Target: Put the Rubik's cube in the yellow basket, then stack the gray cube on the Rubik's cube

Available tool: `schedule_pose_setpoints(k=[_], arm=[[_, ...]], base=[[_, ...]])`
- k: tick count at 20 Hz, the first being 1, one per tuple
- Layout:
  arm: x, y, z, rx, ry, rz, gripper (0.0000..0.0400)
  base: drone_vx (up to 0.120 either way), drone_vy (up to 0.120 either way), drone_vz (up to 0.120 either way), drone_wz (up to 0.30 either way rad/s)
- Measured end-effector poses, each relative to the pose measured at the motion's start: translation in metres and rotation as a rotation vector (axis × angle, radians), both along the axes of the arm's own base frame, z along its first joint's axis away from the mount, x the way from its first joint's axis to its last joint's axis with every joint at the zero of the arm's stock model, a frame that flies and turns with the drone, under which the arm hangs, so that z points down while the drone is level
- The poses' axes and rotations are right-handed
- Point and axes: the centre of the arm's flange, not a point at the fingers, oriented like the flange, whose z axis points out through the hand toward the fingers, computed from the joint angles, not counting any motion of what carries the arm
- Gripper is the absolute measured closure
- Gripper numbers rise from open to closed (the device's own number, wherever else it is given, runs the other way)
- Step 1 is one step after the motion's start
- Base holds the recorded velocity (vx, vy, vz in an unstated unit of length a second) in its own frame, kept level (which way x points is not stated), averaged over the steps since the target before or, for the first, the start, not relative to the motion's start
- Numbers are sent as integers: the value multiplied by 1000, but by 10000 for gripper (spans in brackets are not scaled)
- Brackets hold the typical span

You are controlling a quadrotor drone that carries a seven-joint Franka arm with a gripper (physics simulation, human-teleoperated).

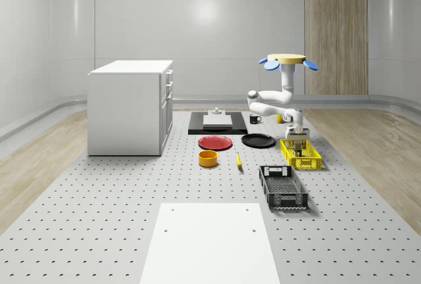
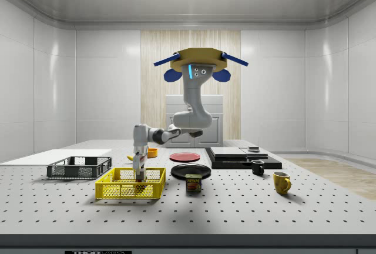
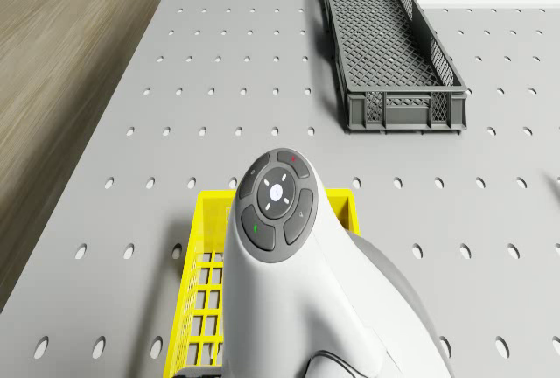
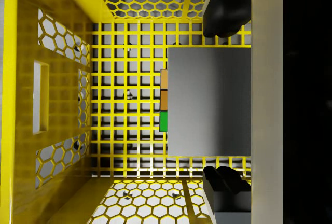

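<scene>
sitting inside the yellow basket (image 4: 62,37), the gray cube (image 4: 210,102) covers most of the rubik's cube (image 4: 164,99) beneath it, and only a thin strip of orange and green tiles peeks past one gray edge in the wrist view. that strip suggests the gray cube is offset on its base, so it may tip or slide off if bumped carelessly. the gripper (image 4: 224,97) is down in the basket with one dark finger (image 4: 225,16) on each of two opposite sides of the gray cube; a gap shows between each finger and the cube, so they do not clamp it. if the fingers drag while rising, they could pull the gray cube sideways and topple the stack, or nudge the basket wall. in the side view the arm (image 2: 176,131) reaches down from the drone (image 2: 200,66), which hovers above the table (image 2: 247,207) beside the basket, near the black plate (image 2: 191,170); any drift in the hover would carry straight into the gripper. the gray crate (image 1: 283,187) lies well apart.
</scene>
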Motion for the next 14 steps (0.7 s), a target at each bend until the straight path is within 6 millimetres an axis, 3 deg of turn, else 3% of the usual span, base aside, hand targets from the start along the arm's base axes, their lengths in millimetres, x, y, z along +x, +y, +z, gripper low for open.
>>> schedule_pose_setpoints(k=[6,14], arm=[[0,0,-14,0,0,0,5],[0,0,-19,0,0,0,1]], base=[[0,0,0,0],[0,0,0,0]])
